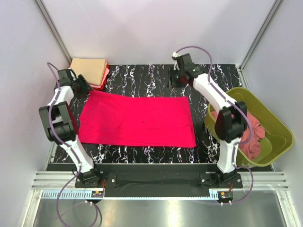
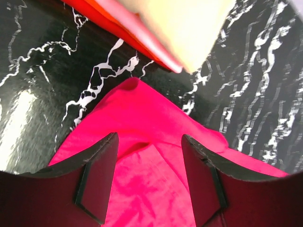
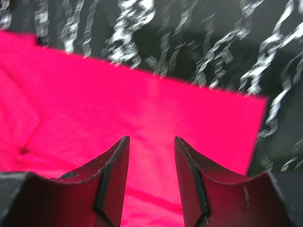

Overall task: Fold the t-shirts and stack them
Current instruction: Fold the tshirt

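Marbled tabletop point(image 1: 142, 78), flat crimson t-shirt point(image 1: 137, 118)

Right wrist view's a smear: the crimson shirt point(image 3: 142, 104) runs off the left and bottom edges, its weave lost. Left wrist: the stack point(image 2: 189, 28) is chopped by the top edge, pale top layer washed out. From above, the right arm point(image 1: 213, 92) covers part of the tub point(image 1: 272, 118) and the rose shirt point(image 1: 254, 137). Fingertips of the left gripper point(image 2: 150, 142) and right gripper point(image 3: 151, 142) are visible beyond their wrists in that view.
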Tool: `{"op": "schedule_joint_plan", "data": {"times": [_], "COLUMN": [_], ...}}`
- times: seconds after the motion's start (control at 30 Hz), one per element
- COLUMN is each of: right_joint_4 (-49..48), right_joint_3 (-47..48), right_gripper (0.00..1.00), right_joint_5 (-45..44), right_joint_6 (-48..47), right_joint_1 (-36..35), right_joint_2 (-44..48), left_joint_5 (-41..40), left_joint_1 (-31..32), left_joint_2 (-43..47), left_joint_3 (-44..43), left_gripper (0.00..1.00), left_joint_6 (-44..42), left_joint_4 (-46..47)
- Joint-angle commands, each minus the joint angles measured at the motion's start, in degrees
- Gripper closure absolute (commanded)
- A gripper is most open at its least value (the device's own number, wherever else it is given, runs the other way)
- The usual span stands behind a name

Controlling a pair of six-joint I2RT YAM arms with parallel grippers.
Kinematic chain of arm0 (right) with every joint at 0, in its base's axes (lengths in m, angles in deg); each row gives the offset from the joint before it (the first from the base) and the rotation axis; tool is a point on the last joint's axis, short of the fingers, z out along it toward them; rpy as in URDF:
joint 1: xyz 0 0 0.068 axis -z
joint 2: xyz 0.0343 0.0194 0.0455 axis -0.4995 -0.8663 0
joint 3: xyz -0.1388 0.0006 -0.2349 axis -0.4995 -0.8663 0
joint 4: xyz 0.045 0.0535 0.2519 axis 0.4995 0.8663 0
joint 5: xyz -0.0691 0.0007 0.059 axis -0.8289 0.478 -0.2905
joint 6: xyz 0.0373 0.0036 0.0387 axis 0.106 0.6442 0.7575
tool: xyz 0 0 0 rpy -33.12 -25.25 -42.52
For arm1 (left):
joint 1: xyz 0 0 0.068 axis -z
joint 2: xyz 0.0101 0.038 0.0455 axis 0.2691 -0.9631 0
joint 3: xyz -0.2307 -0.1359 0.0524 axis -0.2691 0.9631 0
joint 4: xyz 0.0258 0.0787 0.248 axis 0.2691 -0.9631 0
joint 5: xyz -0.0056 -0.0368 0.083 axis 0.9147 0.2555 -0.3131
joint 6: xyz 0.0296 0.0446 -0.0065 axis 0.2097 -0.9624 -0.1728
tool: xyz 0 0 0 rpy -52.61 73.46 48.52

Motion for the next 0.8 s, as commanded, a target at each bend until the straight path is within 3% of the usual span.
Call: {"op": "schedule_joint_plan", "data": {"times": [0.0,0.43,0.77], "right_joint_4": [7.19,23.62,27.68], "right_joint_3": [7.56,33.57,42.47], "right_gripper": [0.5,0.51,0.5], "right_joint_5": [5.15,1.28,1.28], "right_joint_6": [-7.44,-18.08,-21.6], "right_joint_1": [4.26,11.56,12.88], "right_joint_2": [-8.71,-30.53,-37.48], "left_joint_5": [0.63,-0.17,0.79], "left_joint_1": [1.67,2.11,1.67], "left_joint_2": [-2.0,-4.91,-6.76], "left_joint_3": [-4.21,-6.68,-10.02], "left_gripper": [0.39,0.41,0.41], "left_joint_6": [-2.78,-5.6,-8.68], "left_joint_4": [2.68,4.52,2.59]}}
